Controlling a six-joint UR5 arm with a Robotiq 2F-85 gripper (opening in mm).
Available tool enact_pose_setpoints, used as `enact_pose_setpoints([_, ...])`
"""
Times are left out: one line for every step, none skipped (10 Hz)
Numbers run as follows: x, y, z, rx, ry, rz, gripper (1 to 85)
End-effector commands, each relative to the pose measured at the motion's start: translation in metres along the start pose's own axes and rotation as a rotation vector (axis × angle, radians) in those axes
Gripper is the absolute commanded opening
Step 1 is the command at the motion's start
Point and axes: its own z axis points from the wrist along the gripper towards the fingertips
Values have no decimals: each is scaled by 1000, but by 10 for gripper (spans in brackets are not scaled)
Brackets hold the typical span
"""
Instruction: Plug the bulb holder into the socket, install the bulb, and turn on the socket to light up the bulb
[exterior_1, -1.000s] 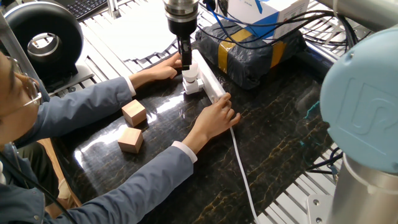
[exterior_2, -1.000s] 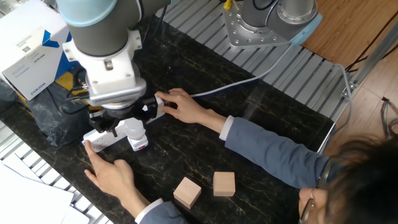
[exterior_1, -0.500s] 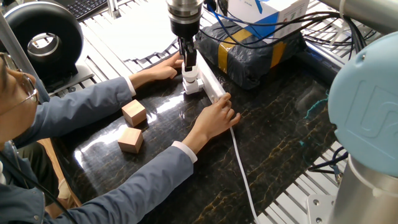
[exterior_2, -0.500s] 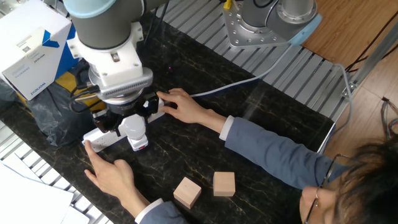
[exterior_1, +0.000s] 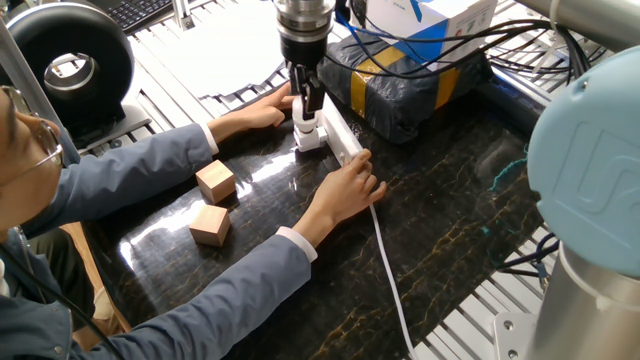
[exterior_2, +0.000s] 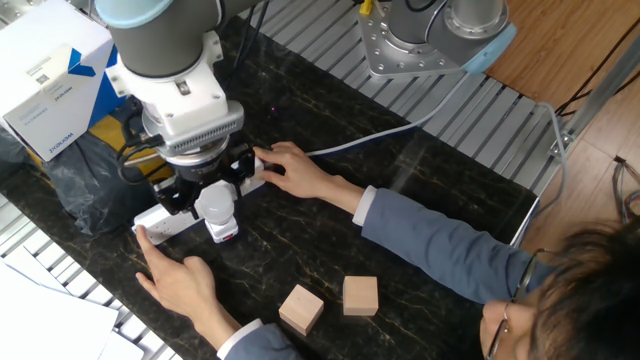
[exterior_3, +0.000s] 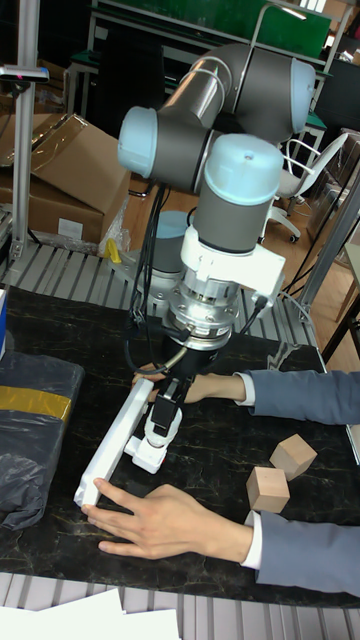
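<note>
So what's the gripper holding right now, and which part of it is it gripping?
Nothing: the gripper is open, above the white bulb in the bulb holder on the socket.

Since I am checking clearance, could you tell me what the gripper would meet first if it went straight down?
Probably the white bulb in the holder plugged into the socket: the gripper, open and empty, points straight down right above it.
</note>
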Motion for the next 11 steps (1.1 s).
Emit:
enact_pose_setpoints([4,2,4,-19,6,-24,623])
enact_pose_setpoints([4,0,6,-18,7,-20,603])
enact_pose_setpoints([0,2,7,-27,-8,-12,583])
enact_pose_setpoints([-2,3,7,-31,-13,-6,547])
enact_pose_setpoints([-2,2,7,-27,-14,1,497])
enact_pose_setpoints([-2,0,7,-21,-15,11,437])
enact_pose_setpoints([-1,-1,7,-16,-9,28,380])
enact_pose_setpoints([3,-2,7,-11,4,59,343])
enact_pose_setpoints([3,0,7,-23,6,99,310])
enact_pose_setpoints([5,4,7,-37,17,140,303])
enact_pose_setpoints([5,8,5,-53,25,175,293])
